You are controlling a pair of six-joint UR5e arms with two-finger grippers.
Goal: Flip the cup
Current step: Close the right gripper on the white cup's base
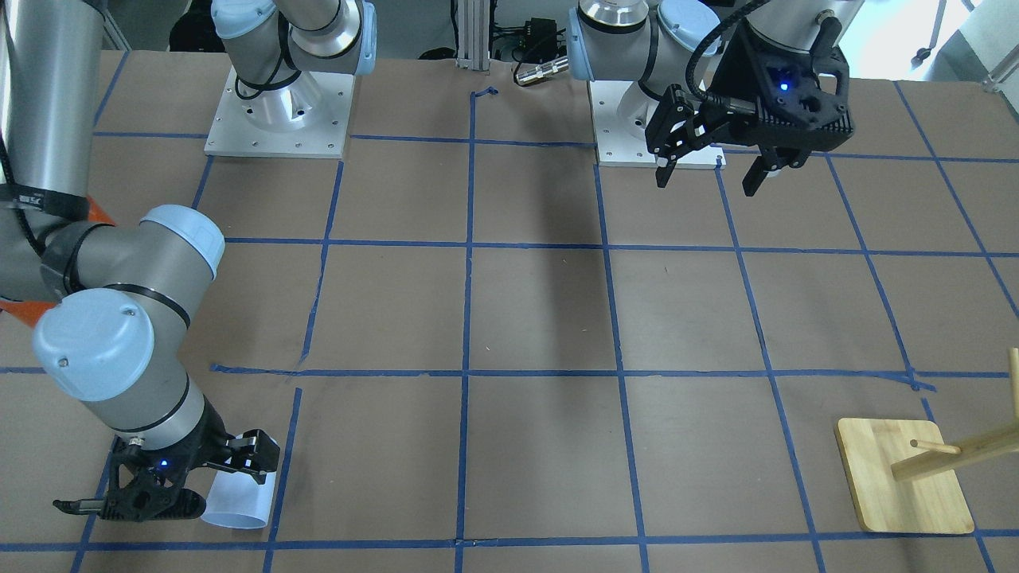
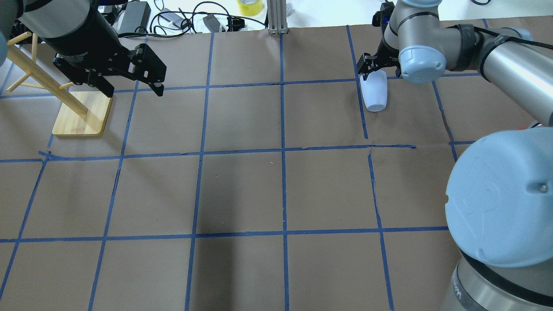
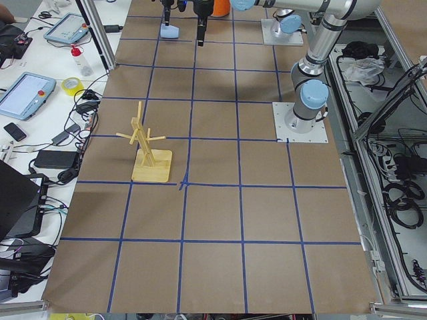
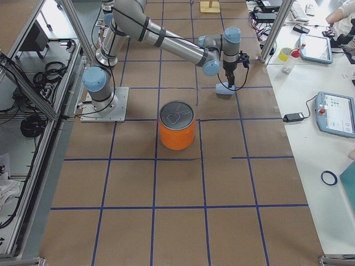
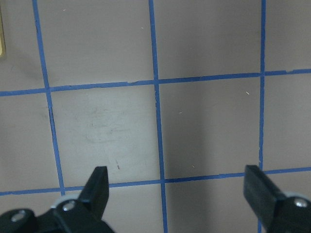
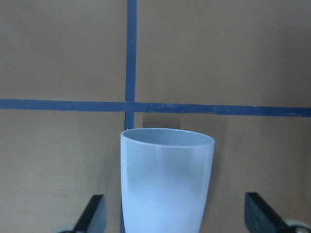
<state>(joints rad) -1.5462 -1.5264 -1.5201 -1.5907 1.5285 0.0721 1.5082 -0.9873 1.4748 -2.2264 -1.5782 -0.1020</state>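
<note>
The cup [image 6: 165, 179], small, pale blue-white and plain, lies on its side on the brown table at the far right. It also shows in the front view [image 1: 237, 500] and the overhead view [image 2: 374, 91]. My right gripper [image 6: 177, 216] is open and reaches down over it. The cup's near end sits below the fingers [image 6: 93, 213], closer to one side and touching neither. My left gripper [image 1: 707, 177] is open and empty. It hangs above the table on the left side in the overhead view [image 2: 133, 91]. Its wrist view [image 5: 177, 191] shows only bare table.
A wooden peg stand [image 2: 82, 114] on a square base stands at the far left, next to my left gripper. A large orange can [image 4: 177, 133] with a silver lid shows fully only in the exterior right view. Blue tape lines grid the table [image 2: 242, 190].
</note>
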